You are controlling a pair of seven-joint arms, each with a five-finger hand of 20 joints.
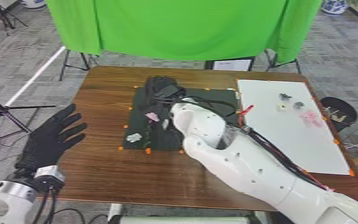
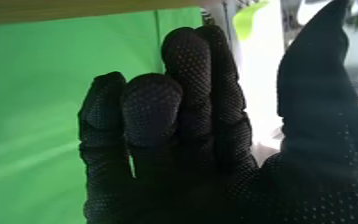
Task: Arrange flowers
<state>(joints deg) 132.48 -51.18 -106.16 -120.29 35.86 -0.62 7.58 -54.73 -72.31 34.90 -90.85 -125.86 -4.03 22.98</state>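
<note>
The right hand, relaxed and seemingly empty, is just beyond the pink flower, nearer it than the straight-fingered left hand.

You see a brown table under bright, even light in the head view; in the right wrist view, white glare washes out part of the background and paler streaks cross the green cloth.

left hand open, right hand over dark mat's far edge
</note>
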